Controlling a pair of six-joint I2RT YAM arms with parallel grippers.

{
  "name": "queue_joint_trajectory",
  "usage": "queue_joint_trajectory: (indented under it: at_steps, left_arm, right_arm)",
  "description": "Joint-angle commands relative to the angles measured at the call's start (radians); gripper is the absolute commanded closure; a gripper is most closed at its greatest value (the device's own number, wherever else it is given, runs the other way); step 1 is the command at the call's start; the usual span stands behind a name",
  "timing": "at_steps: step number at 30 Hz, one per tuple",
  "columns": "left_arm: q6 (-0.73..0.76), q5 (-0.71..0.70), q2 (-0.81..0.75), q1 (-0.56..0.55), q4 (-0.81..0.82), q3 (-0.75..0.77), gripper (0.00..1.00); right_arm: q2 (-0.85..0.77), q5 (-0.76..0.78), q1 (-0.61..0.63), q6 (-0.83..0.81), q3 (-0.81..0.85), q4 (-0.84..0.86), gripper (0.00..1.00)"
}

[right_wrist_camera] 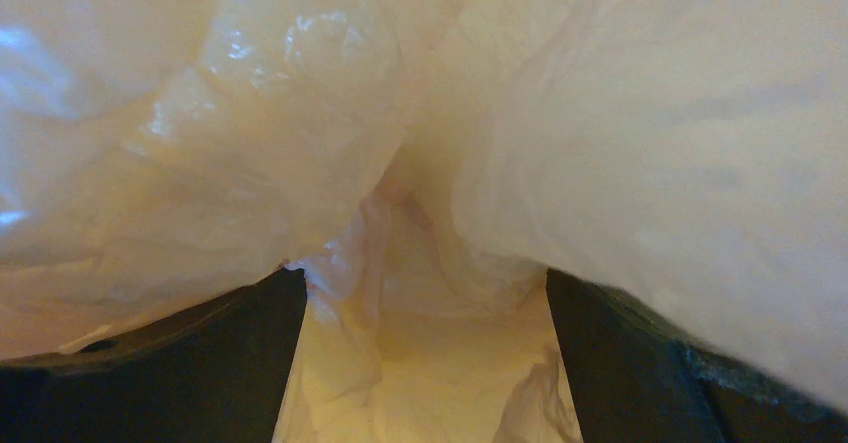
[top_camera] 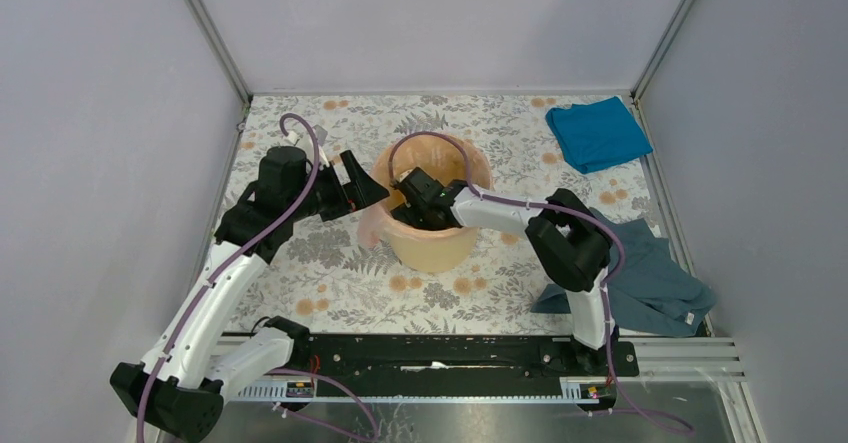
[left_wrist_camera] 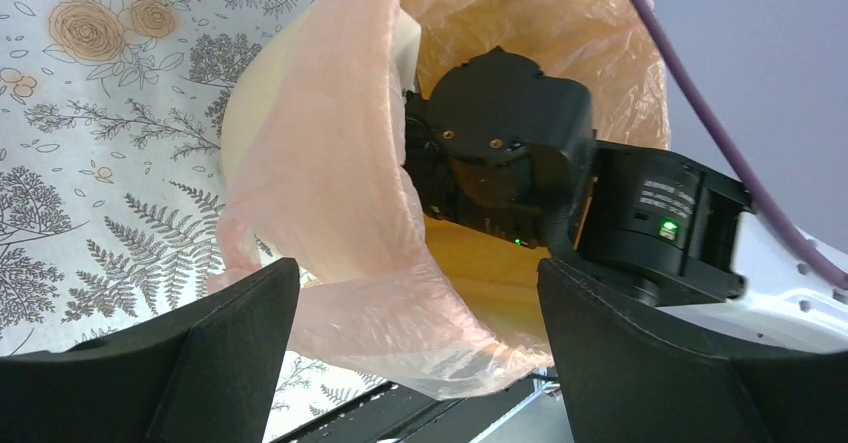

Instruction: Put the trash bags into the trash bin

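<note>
The yellow-orange trash bin [top_camera: 440,248] stands mid-table on the floral cloth. The pale-pink trash bag [top_camera: 372,225] lines it and folds out over its left rim. My left gripper [top_camera: 365,188] hovers at that left rim, open. In the left wrist view the bag's loose edge [left_wrist_camera: 400,313] hangs between the wide-apart fingers [left_wrist_camera: 200,363] of the left gripper [left_wrist_camera: 420,363], not pinched. My right gripper [top_camera: 415,203] reaches down inside the bin. In its wrist view the right gripper [right_wrist_camera: 425,363] is open, with crinkled bag film [right_wrist_camera: 650,143] all around and draped over both fingers [right_wrist_camera: 200,363].
A bright blue cloth [top_camera: 598,133] lies at the back right. A grey-blue cloth [top_camera: 650,283] lies beside the right arm's base. White walls close in three sides, and the black mounting rail [top_camera: 430,358] runs along the near edge.
</note>
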Motion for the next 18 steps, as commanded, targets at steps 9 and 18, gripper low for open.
queue_joint_trajectory:
  at_steps: [9, 18]
  left_arm:
    - [0.041, -0.116, -0.033, -0.007, -0.039, 0.054, 0.08]
    - [0.052, -0.135, -0.052, -0.007, -0.074, 0.078, 0.06]
  right_arm:
    - [-0.091, -0.013, -0.002, 0.04, 0.13, -0.138, 0.01]
    - [-0.258, 0.059, -0.001, 0.089, 0.193, -0.224, 0.0]
